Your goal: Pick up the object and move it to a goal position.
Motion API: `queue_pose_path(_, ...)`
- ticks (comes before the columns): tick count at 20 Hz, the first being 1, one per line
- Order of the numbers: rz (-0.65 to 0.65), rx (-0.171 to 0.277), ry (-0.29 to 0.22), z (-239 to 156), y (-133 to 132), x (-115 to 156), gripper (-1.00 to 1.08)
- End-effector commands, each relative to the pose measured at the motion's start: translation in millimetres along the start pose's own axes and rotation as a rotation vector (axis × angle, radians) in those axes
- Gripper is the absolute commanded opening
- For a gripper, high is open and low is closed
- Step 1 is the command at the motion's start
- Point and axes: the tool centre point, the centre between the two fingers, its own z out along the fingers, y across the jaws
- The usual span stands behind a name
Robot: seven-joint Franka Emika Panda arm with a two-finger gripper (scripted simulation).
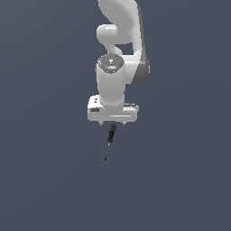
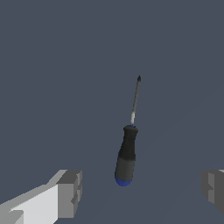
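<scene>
Your gripper (image 2: 140, 190) is spread wide over the screwdriver (image 2: 127, 155); light, stiff, likely slippery, so pinch its thick handle.

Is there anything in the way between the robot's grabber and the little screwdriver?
No, nothing visible blocks it. In the wrist view the screwdriver lies on the bare surface between the two spread fingers of the gripper, untouched. The exterior view shows the gripper right above its handle end.
</scene>
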Motion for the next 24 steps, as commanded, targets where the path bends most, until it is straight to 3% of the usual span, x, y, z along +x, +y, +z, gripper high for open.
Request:
queue_pose_path(1,0.000,0.000,0.000,0,0,0,1.00)
queue_pose_path(14,-0.060,-0.020,0.025,-14,1,8,1.00)
queue_pose_path(24,0.021,-0.007,0.019,28,6,12,1.00)
